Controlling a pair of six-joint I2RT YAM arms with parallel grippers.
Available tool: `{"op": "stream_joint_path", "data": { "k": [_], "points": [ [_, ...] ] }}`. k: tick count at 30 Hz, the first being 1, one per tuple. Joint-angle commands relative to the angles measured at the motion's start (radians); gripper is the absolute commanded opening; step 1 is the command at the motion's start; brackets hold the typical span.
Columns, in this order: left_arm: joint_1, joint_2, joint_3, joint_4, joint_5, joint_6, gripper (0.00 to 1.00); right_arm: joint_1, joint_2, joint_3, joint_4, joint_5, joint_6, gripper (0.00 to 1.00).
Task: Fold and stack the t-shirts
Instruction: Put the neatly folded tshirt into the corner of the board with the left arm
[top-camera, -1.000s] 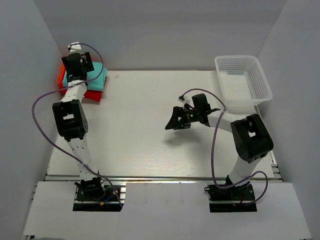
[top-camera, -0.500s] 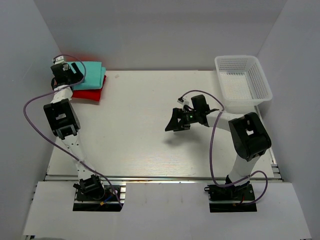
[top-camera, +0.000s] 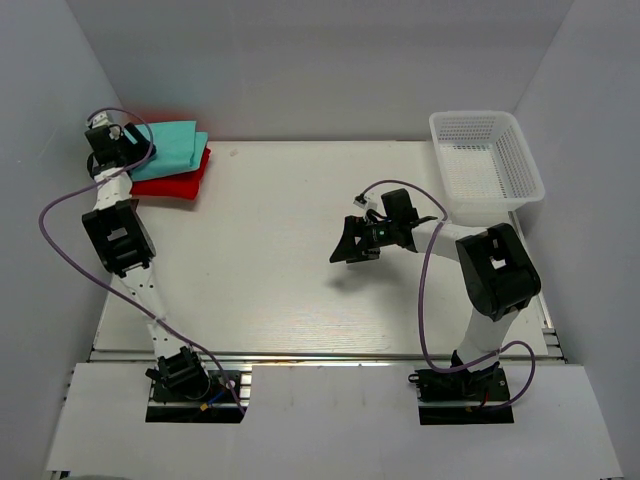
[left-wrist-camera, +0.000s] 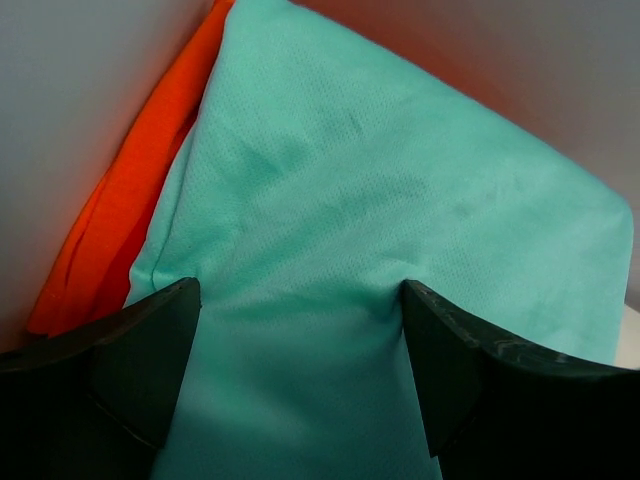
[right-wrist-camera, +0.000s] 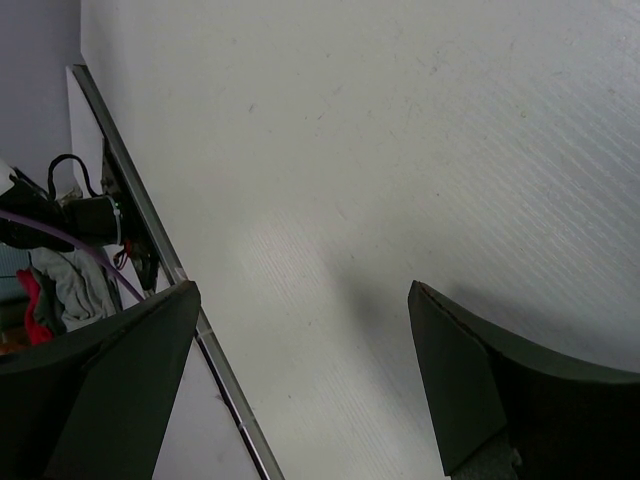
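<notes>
**Teal shirt** (left-wrist-camera: 380, 230): plain turquoise with a fine dimpled weave (seen only from my left wrist).
**Orange edge** (left-wrist-camera: 110, 200): bright, unpatterned.
**Red shirt** (top-camera: 178, 185): solid red.
**Basket** (top-camera: 482, 165): white open mesh.
**Table** (top-camera: 280, 270): white with faint straight grain.
**My left fingers** (left-wrist-camera: 130, 360) and **right fingers** (right-wrist-camera: 500, 390): matt black.
**My left arm** (top-camera: 118, 235) and **right arm** (top-camera: 497, 270): black joints, white links.
**Cables** (top-camera: 421, 310): purple.
**Walls** (top-camera: 320, 60): pale grey.

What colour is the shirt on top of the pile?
The top shirt is teal, a light blue-green; the left wrist view shows it best.
</notes>
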Motion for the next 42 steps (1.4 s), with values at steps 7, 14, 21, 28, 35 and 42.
{"op": "stream_joint_path", "data": {
  "k": [7,14,21,28,35,42],
  "points": [
    [0.035,-0.205,-0.269,0.120,-0.046,-0.047,1.00,0.006,-0.080,-0.018,0.006,-0.023,-0.031,0.90],
    [0.015,-0.306,-0.441,0.363,-0.036,-0.121,1.00,0.025,-0.094,-0.027,0.000,-0.034,-0.066,0.90],
    [0.006,-0.505,-0.695,0.588,-0.006,-0.110,1.00,0.050,-0.012,0.031,-0.020,-0.077,-0.109,0.90],
    [-0.046,-0.665,-0.811,0.570,-0.038,-0.046,1.00,0.068,-0.034,0.033,-0.046,-0.063,-0.128,0.90],
    [-0.223,-0.921,-0.930,0.244,-0.128,-0.103,1.00,0.064,-0.187,-0.079,0.078,0.017,-0.053,0.90],
    [-0.549,-1.200,-1.270,0.150,-0.102,-0.193,1.00,0.059,-0.483,-0.267,0.049,0.216,0.013,0.90]
  ]
}}
